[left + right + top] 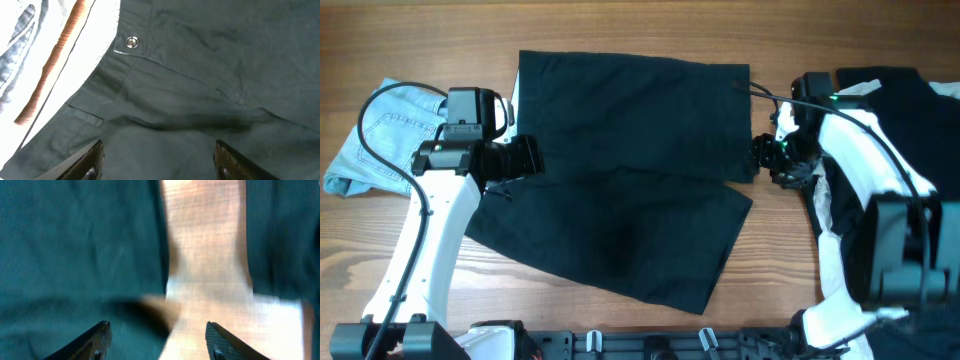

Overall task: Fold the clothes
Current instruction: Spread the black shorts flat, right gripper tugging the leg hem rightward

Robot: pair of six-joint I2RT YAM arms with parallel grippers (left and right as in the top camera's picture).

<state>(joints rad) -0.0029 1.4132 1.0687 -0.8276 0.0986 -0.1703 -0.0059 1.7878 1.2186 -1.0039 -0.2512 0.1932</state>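
The black shorts [620,170] lie spread flat on the middle of the wooden table, two wide legs pointing right and lower right. My left gripper [525,157] hovers at the shorts' waistband on the left, open and empty; the left wrist view shows the waistband with a metal snap button [132,42] and my open fingers [159,160] over the fabric. My right gripper [765,152] is at the right hem of the upper leg, open and empty; its wrist view shows the fingers [157,340] straddling the fabric edge [75,255] and bare wood.
A light blue denim garment [380,135] lies at the far left under the left arm. A heap of black and off-white garments [900,110] sits at the far right beneath the right arm. The table's front edge carries the arm bases.
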